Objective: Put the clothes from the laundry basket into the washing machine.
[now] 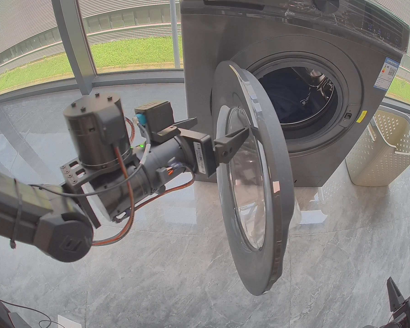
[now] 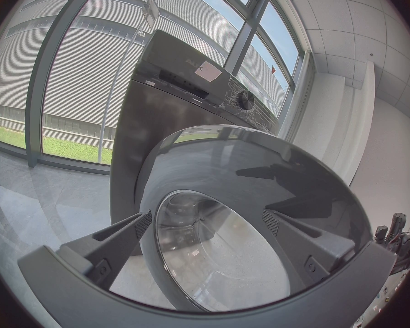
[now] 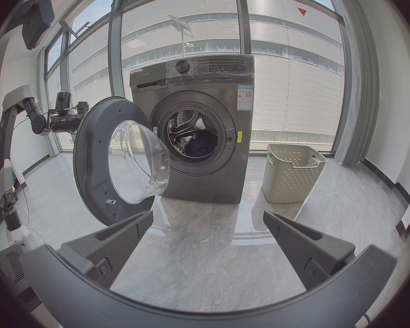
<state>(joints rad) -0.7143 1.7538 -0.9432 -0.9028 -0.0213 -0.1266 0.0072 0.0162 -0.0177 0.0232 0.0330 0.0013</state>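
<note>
Clothes (image 1: 296, 101) lie dark inside the washing machine (image 1: 214, 46), the basket (image 1: 387, 146) at its 3 o'clock looks empty, and with the left hand (image 2: 207, 219) wide against the open door (image 1: 259, 233) and the right hand (image 3: 207, 217) wide and empty, only shutting seems left.

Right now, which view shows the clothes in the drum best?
Head view: it looks into the drum from close by, dark clothes plain inside. The right wrist view has them far off; in the left wrist view the door covers the drum.
</note>
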